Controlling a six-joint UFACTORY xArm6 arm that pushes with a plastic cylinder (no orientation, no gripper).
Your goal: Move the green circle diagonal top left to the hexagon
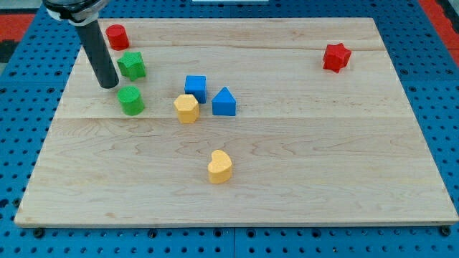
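Note:
The green circle [131, 99] sits on the wooden board at the view's upper left. The yellow hexagon [186, 108] lies to its right, next to the blue cube [195, 88]. My tip [109, 84] is just up and to the left of the green circle, close to it, and below-left of the green star [132, 64].
A red cylinder [117, 36] is near the board's top left. A blue triangle [224, 102] sits right of the hexagon. A yellow heart [220, 166] lies lower centre. A red star [336, 57] is at the upper right. The board [323, 179] rests on a blue pegboard.

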